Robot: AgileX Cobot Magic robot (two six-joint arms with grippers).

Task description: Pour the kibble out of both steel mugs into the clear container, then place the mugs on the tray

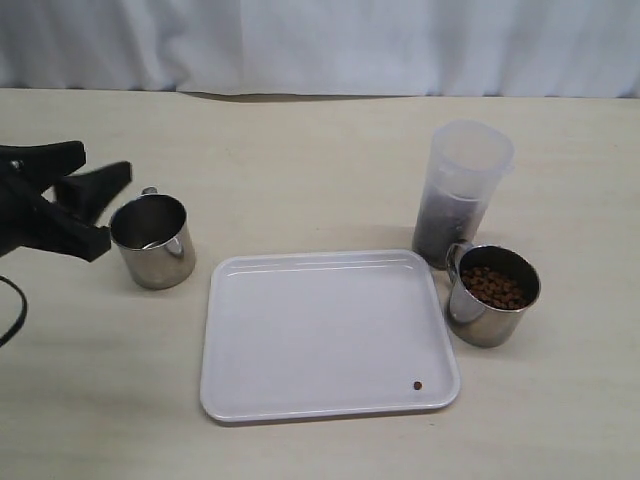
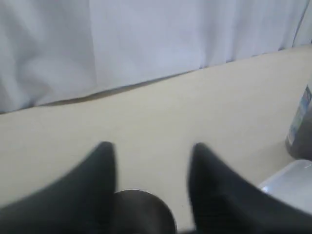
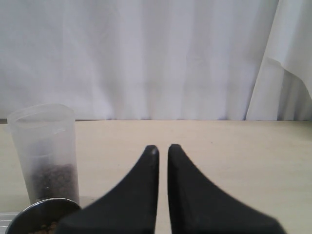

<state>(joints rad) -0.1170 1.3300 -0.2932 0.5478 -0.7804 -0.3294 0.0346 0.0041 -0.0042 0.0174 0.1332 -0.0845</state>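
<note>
Left gripper (image 2: pixel 151 146), jaws apart, is right at the empty steel mug (image 1: pixel 152 240) at centre left; right of the white tray (image 1: pixel 320 340), a second mug (image 1: pixel 480 325) full of kibble (image 1: pixel 495 287) stands just beside the part-filled clear container (image 1: pixel 462 185).

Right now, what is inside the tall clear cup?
Dark kibble fills the lower part of the clear container; above that it looks empty. The steel mug in front hides part of its base.

Pale beige tabletop (image 1: pixel 320 150), faint wood grain, white pleated curtain (image 1: pixel 320 40) hanging along its far edge
</note>
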